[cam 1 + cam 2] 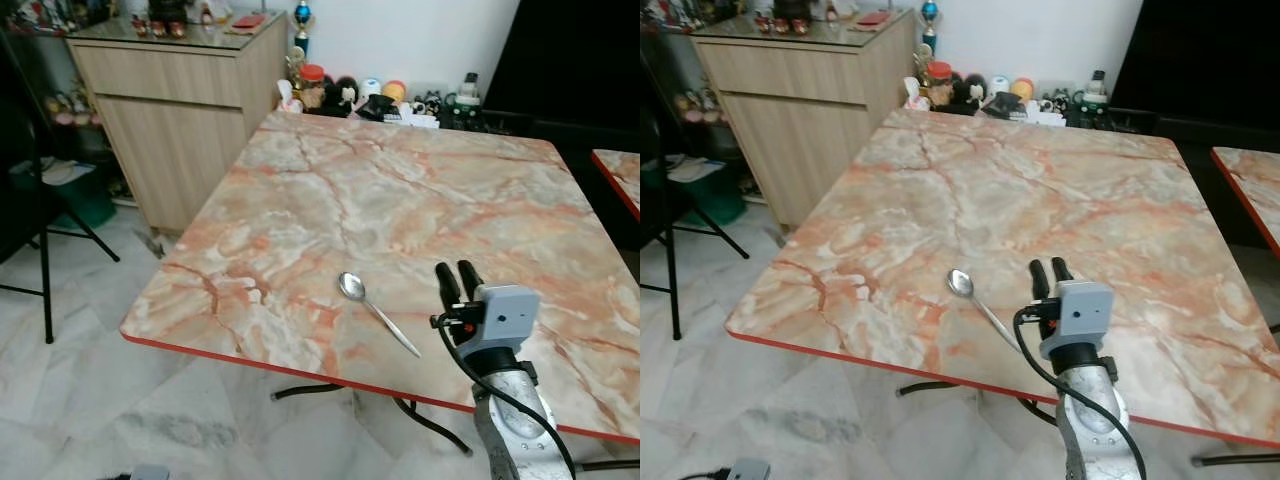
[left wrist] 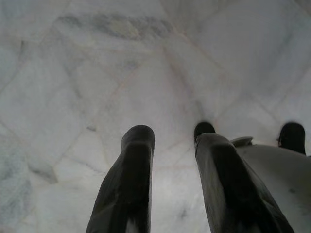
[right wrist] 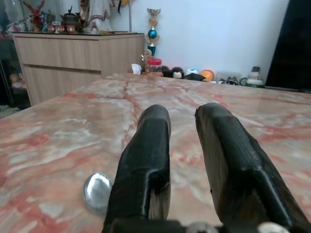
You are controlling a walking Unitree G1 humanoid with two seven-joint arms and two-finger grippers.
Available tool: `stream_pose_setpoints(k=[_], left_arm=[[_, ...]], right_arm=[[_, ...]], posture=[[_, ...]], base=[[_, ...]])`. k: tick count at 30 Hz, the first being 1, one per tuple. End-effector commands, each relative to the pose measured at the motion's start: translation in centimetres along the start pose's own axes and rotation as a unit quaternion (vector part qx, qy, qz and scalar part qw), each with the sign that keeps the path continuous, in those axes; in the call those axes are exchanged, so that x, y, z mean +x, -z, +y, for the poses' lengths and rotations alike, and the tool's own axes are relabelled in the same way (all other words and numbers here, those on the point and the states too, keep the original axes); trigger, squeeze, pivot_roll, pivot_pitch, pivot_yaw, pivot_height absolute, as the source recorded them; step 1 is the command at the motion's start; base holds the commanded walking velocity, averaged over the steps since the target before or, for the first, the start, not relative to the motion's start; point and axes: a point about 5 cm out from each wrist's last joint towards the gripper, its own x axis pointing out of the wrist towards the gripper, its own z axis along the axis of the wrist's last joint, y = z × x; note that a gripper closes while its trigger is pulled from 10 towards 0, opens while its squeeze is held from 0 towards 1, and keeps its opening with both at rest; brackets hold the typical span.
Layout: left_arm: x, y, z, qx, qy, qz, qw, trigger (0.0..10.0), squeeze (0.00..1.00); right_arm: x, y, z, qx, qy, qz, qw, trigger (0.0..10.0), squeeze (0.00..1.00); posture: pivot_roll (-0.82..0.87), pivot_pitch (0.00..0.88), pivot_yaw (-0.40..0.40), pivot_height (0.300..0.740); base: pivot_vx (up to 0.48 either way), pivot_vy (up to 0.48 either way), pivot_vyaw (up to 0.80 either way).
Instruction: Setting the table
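I've got a pink marble table (image 1: 420,190), wooden cabinet (image 1: 180,110) at 10 o'clock, spoon (image 1: 375,310) beside my right gripper (image 1: 457,279), fingers slightly apart, empty; left gripper (image 2: 172,160) parted over floor tiles (image 2: 73,73).

R hand (image 1: 457,275) raised, fingers slightly apart; L hand (image 2: 175,145) hangs, fingers apart.

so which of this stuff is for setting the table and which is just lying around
For the job:
- spoon
- marble-patterned table
- right gripper, open above the table beside the spoon

Just lying about:
- wooden cabinet
- toy figures
- trophy
- stand legs
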Motion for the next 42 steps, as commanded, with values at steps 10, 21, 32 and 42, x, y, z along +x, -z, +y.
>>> stream_pose_setpoints(k=[10,21,32,42], left_arm=[[-0.1,0.7,-0.3,-0.003,0.002,0.011,1.0,10.0,0.0],[-0.7,2.0,1.3,0.001,-0.01,0.033,0.999,10.0,0.0],[-0.9,1.9,2.1,0.008,-0.014,0.038,0.999,10.0,0.0],[-0.5,1.7,1.1,0.024,-0.002,0.043,0.999,10.0,0.0]], right_arm=[[-0.4,0.0,0.6,-0.011,-0.021,0.005,1.0,10.0,0.0],[-2.6,1.0,0.3,-0.004,-0.04,0.055,0.998,10.0,0.0],[-6.0,0.5,0.3,0.001,-0.086,0.199,0.976,10.0,0.0],[-7.3,0.3,0.2,-0.026,-0.129,0.309,0.942,10.0,1.0]], posture=[[-0.02,0.092,-0.013,0.74],[-0.02,0.097,-0.013,0.74],[-0.03,0.102,-0.011,0.74],[-0.04,0.097,-0.011,0.74]], base=[[0.267,0.0,0.22],[0.0,0.0,0.37],[0.0,0.0,0.0],[0.0,0.0,0.0]])
